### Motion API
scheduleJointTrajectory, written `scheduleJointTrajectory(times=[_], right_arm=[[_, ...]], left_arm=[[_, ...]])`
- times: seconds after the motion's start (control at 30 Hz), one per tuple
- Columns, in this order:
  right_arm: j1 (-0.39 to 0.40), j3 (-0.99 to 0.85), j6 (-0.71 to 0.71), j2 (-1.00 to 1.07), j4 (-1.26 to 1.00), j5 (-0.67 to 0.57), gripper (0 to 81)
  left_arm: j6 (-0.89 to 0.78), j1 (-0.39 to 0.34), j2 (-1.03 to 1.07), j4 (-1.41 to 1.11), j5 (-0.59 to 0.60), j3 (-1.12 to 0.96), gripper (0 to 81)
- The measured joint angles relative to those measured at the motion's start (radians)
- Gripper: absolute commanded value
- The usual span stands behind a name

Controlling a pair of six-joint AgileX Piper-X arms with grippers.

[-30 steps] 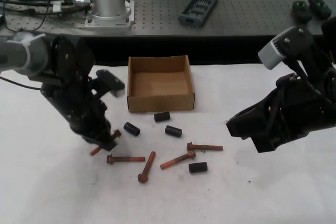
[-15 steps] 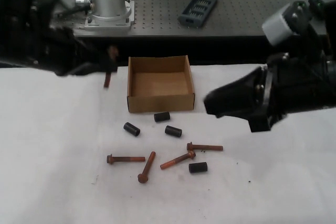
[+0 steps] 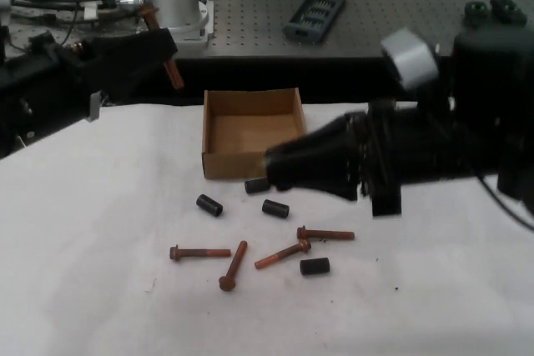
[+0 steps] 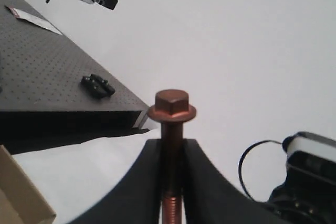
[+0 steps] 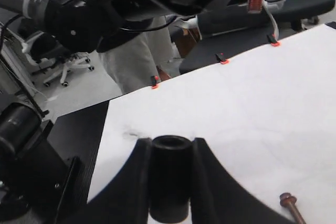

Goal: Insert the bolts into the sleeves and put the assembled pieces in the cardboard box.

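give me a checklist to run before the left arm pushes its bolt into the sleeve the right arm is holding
1. bolt clamped in left gripper, head clear of the fingers: ok
2. sleeve clamped in right gripper, open end facing out: ok
3. bolt lined up with the sleeve's bore: not ok, the high view shows the two grippers far apart
4. sleeve's bore clear inside: cannot tell, too dark to see in
5. cardboard box upright with its top open: ok
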Motion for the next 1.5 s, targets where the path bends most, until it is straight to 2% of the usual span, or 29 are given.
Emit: scheduleJointTrajectory(times=[0.17, 0.37, 0.63, 0.77, 1.03, 1.17, 1.5], right_arm=[[0.011, 0.077, 0.032, 0.036, -0.115, -0.016, 4.6], [0.011, 0.111, 0.076, 0.037, -0.210, -0.028, 4.6], [0.011, 0.111, 0.101, 0.037, -0.223, -0.078, 4.6], [0.011, 0.111, 0.103, 0.037, -0.233, -0.077, 4.6], [0.009, 0.111, 0.102, 0.037, -0.277, 0.013, 4.6], [0.009, 0.111, 0.102, 0.037, -0.277, 0.018, 4.6], [0.009, 0.111, 0.102, 0.037, -0.277, 0.032, 4.6]], left_arm=[[-0.018, -0.017, 0.000, -0.093, -0.006, 0.007, 0.6], [-0.031, -0.144, 0.055, -0.200, -0.018, 0.007, 0.6], [-0.016, -0.238, 0.099, -0.252, 0.037, 0.011, 0.6], [0.024, -0.241, 0.099, -0.266, 0.051, 0.029, 0.6], [0.040, -0.241, 0.099, -0.310, 0.094, 0.109, 0.6], [0.006, -0.241, 0.099, -0.426, 0.094, 0.145, 0.6], [-0.023, -0.241, 0.099, -0.446, 0.094, 0.145, 0.6]])
